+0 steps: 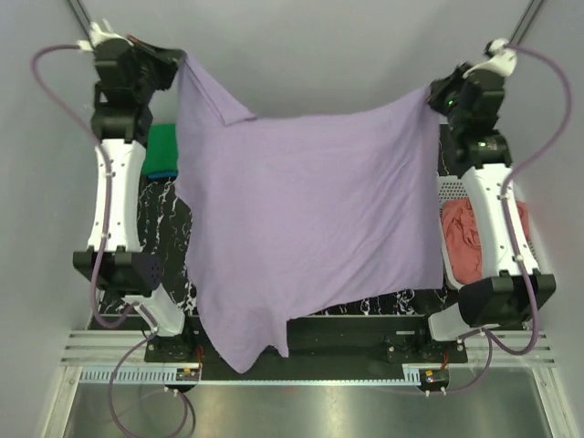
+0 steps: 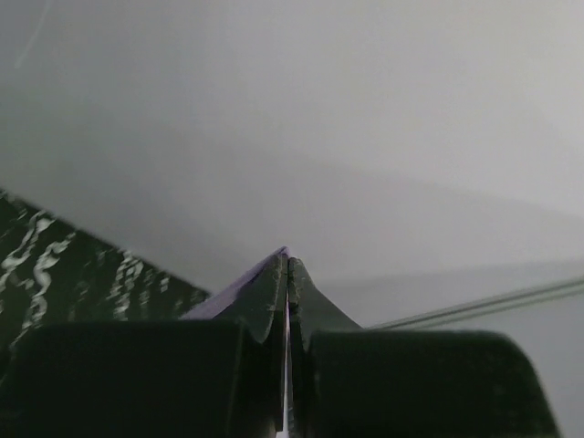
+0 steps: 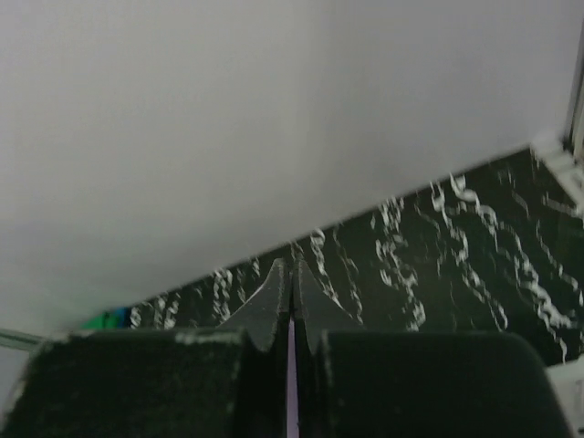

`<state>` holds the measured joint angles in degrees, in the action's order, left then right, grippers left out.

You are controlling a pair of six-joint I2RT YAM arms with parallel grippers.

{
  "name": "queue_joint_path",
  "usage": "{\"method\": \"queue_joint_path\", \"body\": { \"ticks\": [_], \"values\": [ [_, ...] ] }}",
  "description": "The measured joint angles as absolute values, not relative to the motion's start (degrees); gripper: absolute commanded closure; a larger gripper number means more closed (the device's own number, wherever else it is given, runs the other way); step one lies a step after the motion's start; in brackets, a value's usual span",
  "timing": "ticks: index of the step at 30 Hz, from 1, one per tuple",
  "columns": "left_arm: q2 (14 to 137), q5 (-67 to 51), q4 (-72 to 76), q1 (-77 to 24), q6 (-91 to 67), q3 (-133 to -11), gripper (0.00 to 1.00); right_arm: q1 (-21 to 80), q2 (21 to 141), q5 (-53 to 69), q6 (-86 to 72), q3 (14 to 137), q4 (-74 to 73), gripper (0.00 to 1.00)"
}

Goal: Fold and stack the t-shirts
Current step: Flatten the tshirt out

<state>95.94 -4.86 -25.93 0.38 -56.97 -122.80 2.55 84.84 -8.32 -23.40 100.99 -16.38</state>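
**purple shirt held up by two corners, and a lot riding on two thin pinches**

the light purple shirt (image 1: 310, 219) hangs spread across the middle of the overhead frame like a sheet. it covers most of the dark marbled bench (image 1: 164, 228). the left fingers (image 1: 173, 64) are closed on its corner at the upper left, and the right fingers (image 1: 438, 97) are closed on the corner at the upper right. each wrist view shows only a sliver of purple between shut tips, so i'd call both grips shallow. a tug or a quick swing could pull an edge free and drop that side in a heap.

the left corner sits higher in the frame than the right, and a flap is folded over just below the left grip. if it's laid down like that, i'd expect it to land skewed with a crease trapped underneath.

the bottom edge droops to the lower centre, over the front rail between the arm bases. dragging it from there could catch it on the mounts.

a green shirt (image 1: 162, 146) pokes out at the left edge and a pink shirt (image 1: 461, 242) is bunched at the right, half behind the right arm. the spread cloth hides what lies between them, so lowering it blind could put it down on top of either one.
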Motion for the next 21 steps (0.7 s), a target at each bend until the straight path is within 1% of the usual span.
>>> {"method": "queue_joint_path", "body": {
  "ticks": [2, 4, 8, 11, 12, 15, 18, 21],
  "values": [
    [98.7, -5.3, -22.3, 0.4, -55.7, -115.7, 1.00, 2.5, 86.5, -8.2, -24.7, 93.3, -13.4, 1.00],
    [101.5, -6.1, -19.6, 0.4, -54.6, -111.2, 1.00, 2.5, 89.0, -7.7, -25.8, 88.1, -9.3, 1.00],
    [109.1, -8.1, -12.4, -0.4, -52.2, -109.8, 1.00, 2.3, 98.7, -5.7, -27.0, 86.1, -0.6, 1.00],
    [115.4, -10.2, -8.5, -0.8, -51.2, -112.4, 1.00, 1.8, 107.5, -2.4, -27.8, 89.3, 3.1, 1.00],
    [117.7, -10.8, -7.5, -1.1, -50.9, -114.0, 1.00, 1.5, 112.0, -0.6, -28.4, 92.1, 4.0, 1.00],
    [123.0, -11.8, -5.7, -1.4, -50.5, -117.6, 1.00, 0.9, 118.9, 2.2, -29.0, 97.6, 4.8, 1.00],
    [125.8, -12.2, -5.1, -1.3, -50.5, -119.9, 1.00, -0.2, 125.5, 5.7, -29.5, 105.5, 3.9, 1.00],
    [126.3, -12.8, -4.4, -0.9, -50.8, -120.1, 1.00, -1.7, 129.0, 8.1, -29.9, 111.4, 3.4, 1.00]
  ]
}}
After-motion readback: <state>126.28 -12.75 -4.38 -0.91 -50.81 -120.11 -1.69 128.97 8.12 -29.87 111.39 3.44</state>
